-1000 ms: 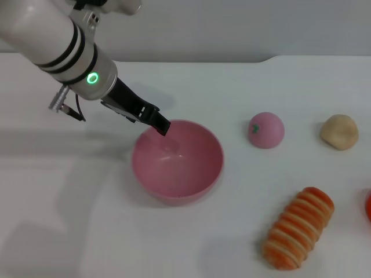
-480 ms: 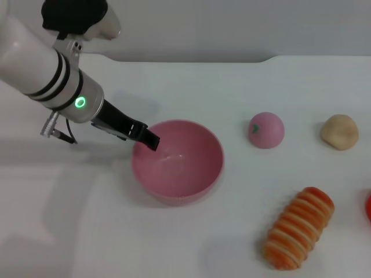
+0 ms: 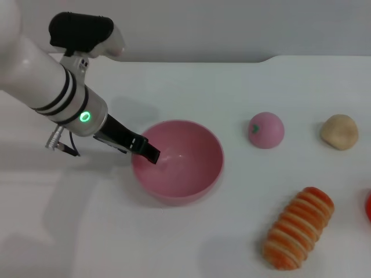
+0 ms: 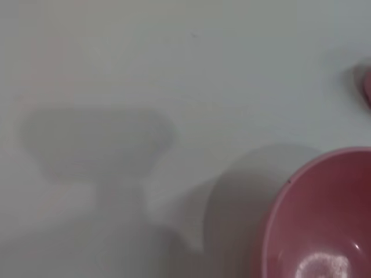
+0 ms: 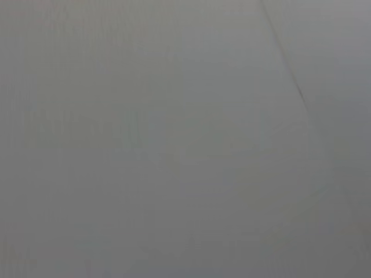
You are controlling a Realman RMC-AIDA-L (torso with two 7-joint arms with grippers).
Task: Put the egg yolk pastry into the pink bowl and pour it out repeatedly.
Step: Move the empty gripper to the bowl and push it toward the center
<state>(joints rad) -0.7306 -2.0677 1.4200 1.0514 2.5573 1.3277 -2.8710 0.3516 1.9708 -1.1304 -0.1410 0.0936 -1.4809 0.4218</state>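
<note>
The left gripper (image 3: 152,156) sits at the bowl (image 3: 197,174) rim, jaws still open; a weak pinch could tip the bowl. Pastry (image 3: 339,131) lies well apart.

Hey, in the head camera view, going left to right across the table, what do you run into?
left gripper at the bowl's left rim → pink bowl → pink ball with a green mark → orange-and-cream striped roll → egg yolk pastry
</note>
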